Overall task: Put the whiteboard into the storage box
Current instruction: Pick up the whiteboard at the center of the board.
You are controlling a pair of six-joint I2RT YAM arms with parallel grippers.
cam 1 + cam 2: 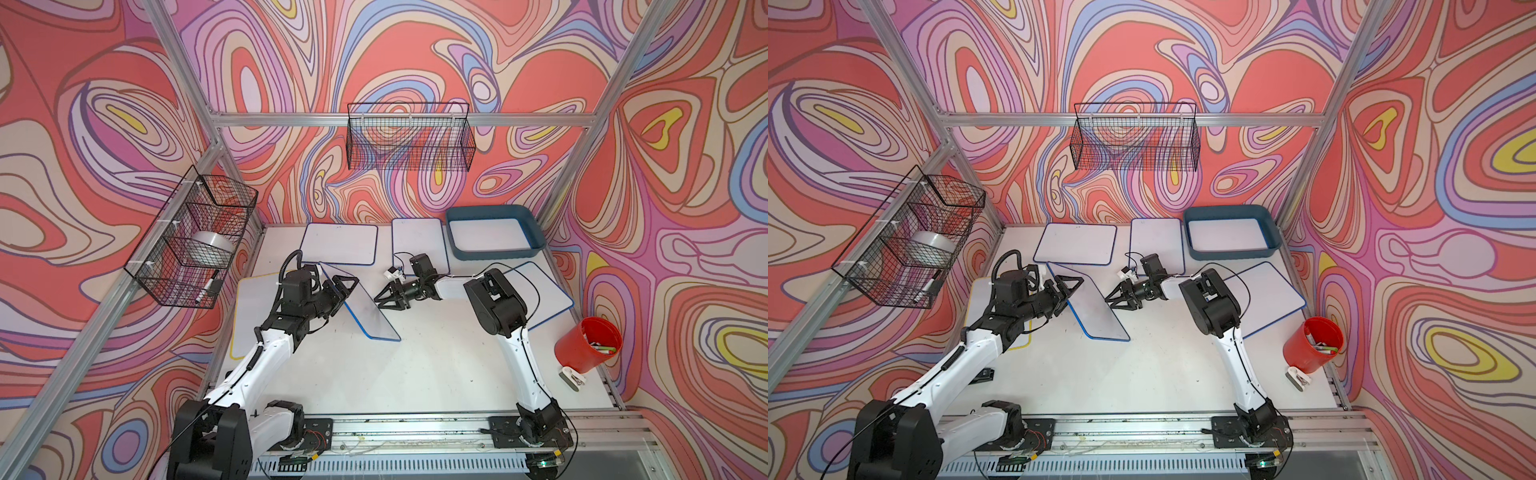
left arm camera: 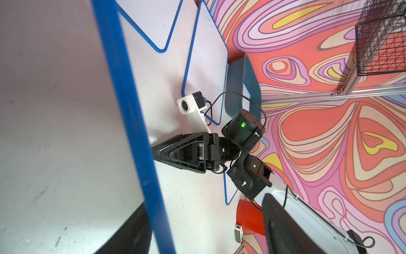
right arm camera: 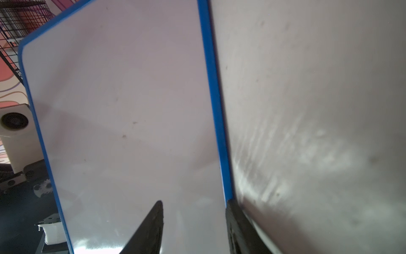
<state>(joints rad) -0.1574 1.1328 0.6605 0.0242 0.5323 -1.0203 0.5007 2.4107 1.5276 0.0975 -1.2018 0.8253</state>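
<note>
A blue-edged whiteboard (image 1: 370,309) (image 1: 1098,309) stands steeply tilted mid-table, its lower edge on the table. My left gripper (image 1: 343,289) (image 1: 1069,286) (image 2: 202,220) is open and straddles the board's raised edge (image 2: 127,99), with a wide gap to one finger. My right gripper (image 1: 380,301) (image 1: 1111,300) (image 3: 194,202) is open at the board's other side; one fingertip (image 3: 159,206) lies over the white face (image 3: 123,110), the other (image 3: 230,204) at its blue edge. The teal storage box (image 1: 494,211) (image 1: 1229,210) (image 2: 250,74) sits at the back right, its inside showing white.
More blue-edged boards (image 1: 544,291) lie flat at the back (image 1: 338,243) (image 1: 419,245) and under the right arm. A yellow-edged one (image 1: 249,316) lies under the left arm. A red cup (image 1: 588,345) holding markers stands at the right edge. Wire baskets (image 1: 409,141) (image 1: 195,237) hang on the walls.
</note>
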